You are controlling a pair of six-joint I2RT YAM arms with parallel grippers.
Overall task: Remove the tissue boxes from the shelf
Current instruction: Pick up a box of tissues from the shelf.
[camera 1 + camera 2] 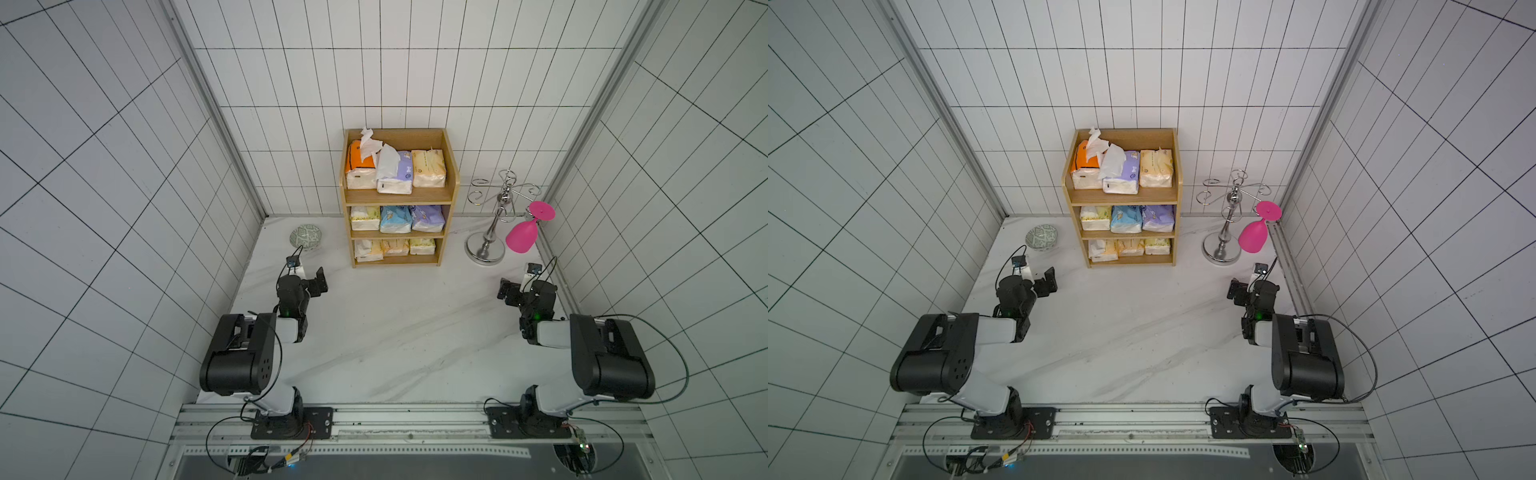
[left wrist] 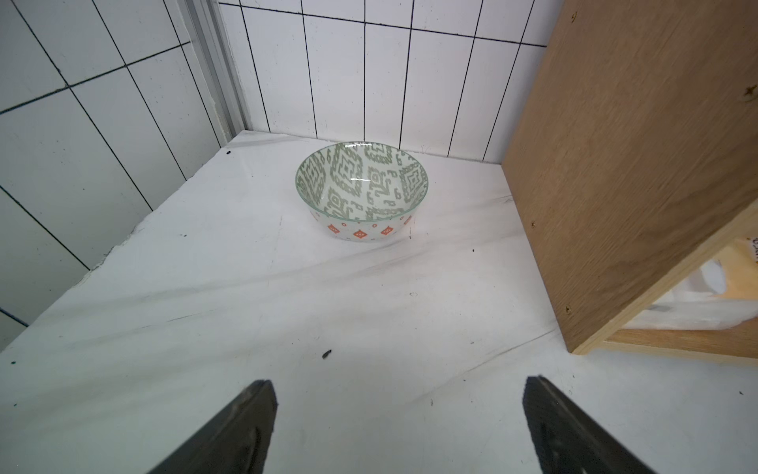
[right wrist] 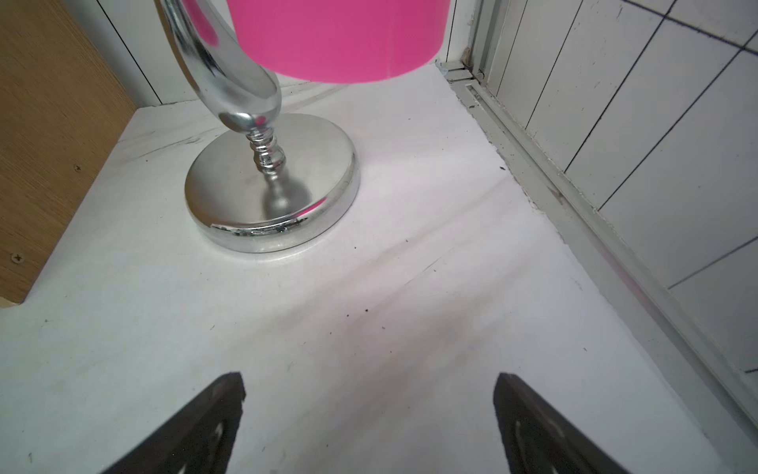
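1. Wooden shelf (image 1: 399, 196) against the back wall, with all nine tissue boxes (image 1: 395, 219) inside it, three to each tier. None is out yet.
2. The left hand (image 2: 398, 385) and the right hand (image 3: 369, 377) sit low over the surface (image 1: 395, 332), well apart from the shelf. Both are spread wide and hold nothing.
3. Next, I'd say, one hand must reach a tier's front and pinch a soft pack.
4. The patterned bowl (image 2: 361, 232) near the shelf is empty.
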